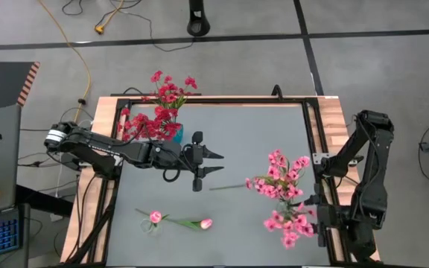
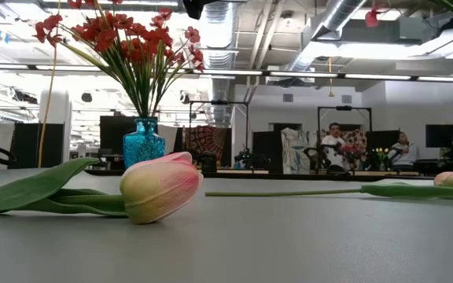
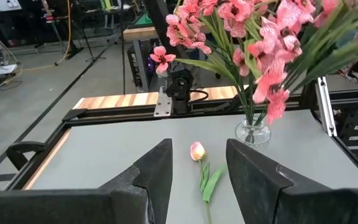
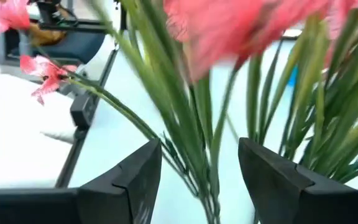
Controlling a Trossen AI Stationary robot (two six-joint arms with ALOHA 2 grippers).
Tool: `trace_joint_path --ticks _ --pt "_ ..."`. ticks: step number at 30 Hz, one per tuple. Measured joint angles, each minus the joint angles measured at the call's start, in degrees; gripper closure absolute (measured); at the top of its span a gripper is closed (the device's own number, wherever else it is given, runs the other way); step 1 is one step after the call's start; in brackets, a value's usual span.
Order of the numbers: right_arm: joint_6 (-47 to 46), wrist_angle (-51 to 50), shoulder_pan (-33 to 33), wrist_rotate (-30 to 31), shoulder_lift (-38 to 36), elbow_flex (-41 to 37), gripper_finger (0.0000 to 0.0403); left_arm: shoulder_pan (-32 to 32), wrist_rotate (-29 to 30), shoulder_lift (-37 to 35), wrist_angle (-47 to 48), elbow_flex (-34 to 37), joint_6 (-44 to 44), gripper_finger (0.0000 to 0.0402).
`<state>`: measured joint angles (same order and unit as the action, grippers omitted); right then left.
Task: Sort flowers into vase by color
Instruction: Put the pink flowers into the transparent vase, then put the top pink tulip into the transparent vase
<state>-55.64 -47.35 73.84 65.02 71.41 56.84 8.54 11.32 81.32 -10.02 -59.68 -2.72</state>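
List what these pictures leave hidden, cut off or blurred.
- Right gripper: in the high view, the pink flowers cover it.
- Clear vase: hidden under those blooms in the high view.
- Right wrist view: the near blooms are blurred.
- Low view: both arms are out of frame; the red flowers are cut off by the top edge.
- Left gripper: open, empty.

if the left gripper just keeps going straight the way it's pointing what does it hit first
Probably the tulip lying on the table, in line with the gap of the open left gripper, though low enough that the fingers might pass over it. Beyond it stands the glass vase of pink flowers.
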Motion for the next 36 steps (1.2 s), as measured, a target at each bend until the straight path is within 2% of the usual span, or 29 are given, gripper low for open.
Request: trace_joint_path --ticks 11,26,31,36 --pt "0.06 -0.66 0.00 -8.13 -7.02 0.00 0.0165 0.00 0.01 0.00 0.00 -0.02 0.00 0.0262" --pt "0.16 -7.21 2.94 -10.21 -19.43 0.07 0.0165 0.00 0.00 0.00 0.02 -0.02 -0.02 0.0262" --pt "0.16 -8.75 4.31 -8.13 -22.76 0.07 0.0165 0.00 0.00 0.00 0.04 -0.02 -0.02 0.0262" --pt "5.00 -8.63 3.98 0.37 -24.93 0.07 0.0165 0.00 -0.01 0.00 0.07 -0.02 -0.02 0.0262"
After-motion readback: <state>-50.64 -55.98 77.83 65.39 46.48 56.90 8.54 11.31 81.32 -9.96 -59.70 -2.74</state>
